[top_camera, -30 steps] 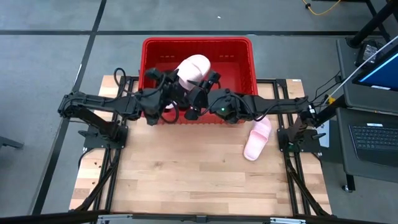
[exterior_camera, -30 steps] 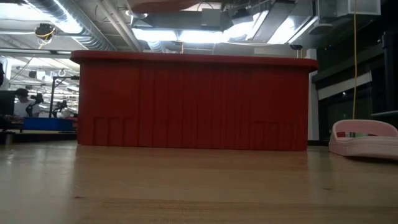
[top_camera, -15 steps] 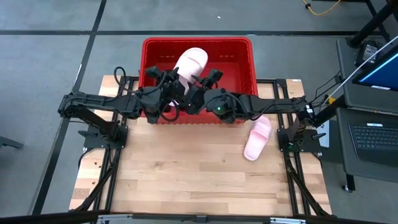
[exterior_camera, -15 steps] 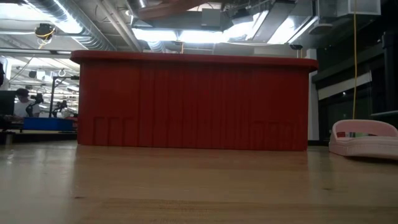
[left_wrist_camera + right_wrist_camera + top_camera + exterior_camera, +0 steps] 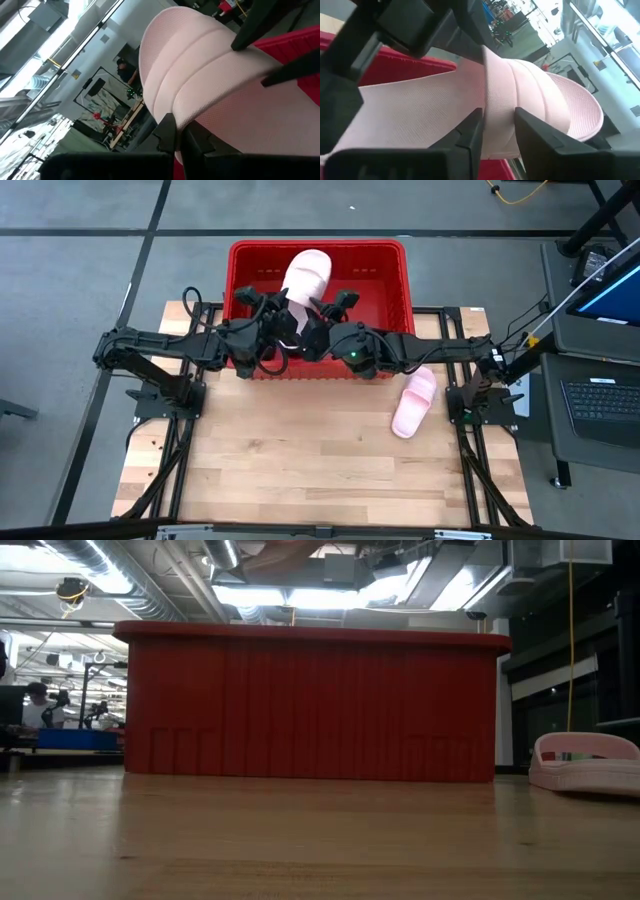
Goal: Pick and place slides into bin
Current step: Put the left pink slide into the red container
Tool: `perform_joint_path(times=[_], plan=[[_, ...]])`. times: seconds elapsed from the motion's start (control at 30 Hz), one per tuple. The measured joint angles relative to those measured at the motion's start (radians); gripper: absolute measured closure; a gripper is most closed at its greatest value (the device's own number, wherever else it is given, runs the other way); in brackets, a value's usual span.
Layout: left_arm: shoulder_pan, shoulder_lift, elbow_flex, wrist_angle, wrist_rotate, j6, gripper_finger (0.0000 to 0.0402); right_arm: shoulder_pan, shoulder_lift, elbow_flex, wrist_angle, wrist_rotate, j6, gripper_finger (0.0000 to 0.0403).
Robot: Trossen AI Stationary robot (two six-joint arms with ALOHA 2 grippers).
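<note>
Bare wooden table [image 5: 300,470] lies nearest me with nothing on it. Further in, toward my right side, one pink slide on the table [image 5: 414,402] lies with its long axis angled toward the bin, close under the right arm's forearm, so that arm is the nearer one for it.

Beyond that, both grippers meet over the near wall of the red bin [image 5: 390,285]. The left gripper [image 5: 278,320] has its fingers pressed tight on the edge of the held pink slide [image 5: 305,280]. The right gripper [image 5: 497,130] straddles the strap, fingers spread to either side of it. The slide's long axis runs away from me, toe toward the far wall, over the bin's middle.

I judge the coming release turns on that: floor shows open on both sides of it, and no rim lies under it.
</note>
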Motion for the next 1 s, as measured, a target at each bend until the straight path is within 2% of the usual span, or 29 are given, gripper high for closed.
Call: perform_joint_path(times=[0.23, 0.57, 0.83, 1.0], plan=[[0.000, 0.000, 0.000, -0.010, 0.006, 0.004, 0.0398, 0.000, 0.000, 0.000, 0.000, 0.008, -0.027, 0.0311], [-0.007, -0.001, 0.000, -0.023, 0.013, 0.003, 0.0398, 0.000, 0.000, 0.000, 0.015, 0.029, -0.091, 0.0312], [-0.012, -0.001, 0.000, -0.093, 0.033, -0.072, 0.0398, 0.009, 0.000, -0.001, 0.063, 0.081, -0.174, 0.0313], [-0.024, -0.001, 0.000, -0.097, 0.075, -0.076, 0.0398, 0.008, 0.001, -0.001, 0.104, 0.097, -0.187, 0.0313]])
